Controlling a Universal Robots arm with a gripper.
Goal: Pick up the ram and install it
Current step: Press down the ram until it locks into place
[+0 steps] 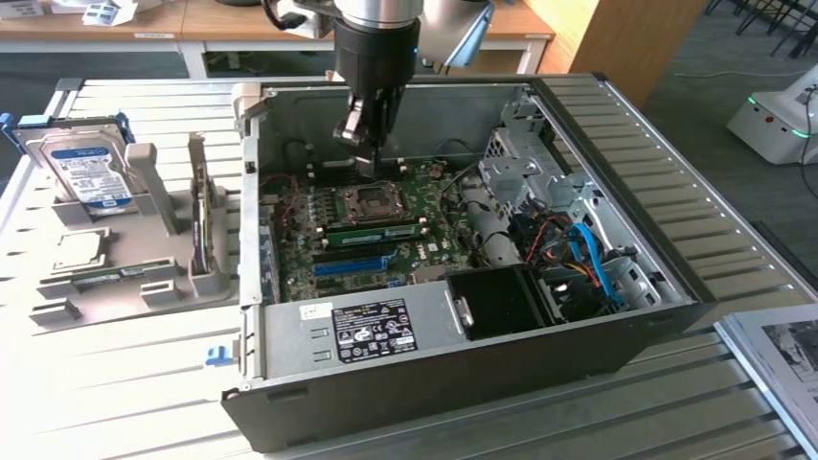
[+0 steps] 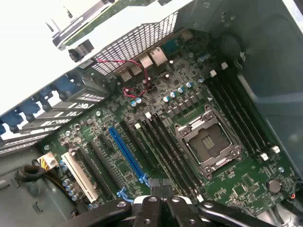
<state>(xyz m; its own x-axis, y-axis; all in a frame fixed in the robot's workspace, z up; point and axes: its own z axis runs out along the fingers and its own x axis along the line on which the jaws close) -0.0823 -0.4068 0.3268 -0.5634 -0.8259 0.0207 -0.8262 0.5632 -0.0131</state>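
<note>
So the claw (image 1: 368, 153) hangs inside the open computer case (image 1: 665, 249), right above the motherboard (image 1: 371, 244), just past the empty processor socket (image 1: 372, 200) on its far side. Its fingers are squeezed fully together and I can't see anything pinched between them.

The ram (image 1: 374, 230) sits in a slot on the motherboard, a thin green stick lying crosswise just on the near side of the socket, so it looks seated already. One long blue slot (image 1: 352, 263) runs parallel to it a little nearer still.

From the wrist camera you get the claw (image 2: 158, 208) at the edge of the picture with the board spread out underneath: one blue slot (image 2: 127, 158), one white slot (image 2: 79, 176) beside it, the socket (image 2: 208, 144) with its metal frame, and a row of black memory slots (image 2: 165, 151) between the blue one and the socket. More black slots (image 2: 236, 113) run on the socket's other side. I can't count them reliably.

In the case's near right corner there's a tangle of blue cables (image 1: 595, 264) and one black box (image 1: 505, 302).

Outside the case, on the exterior view's left, one grey stand (image 1: 122, 268) sits on the slatted surface (image 1: 115, 383) and holds one hard drive (image 1: 87, 171) upright, with a blue and white label.
</note>
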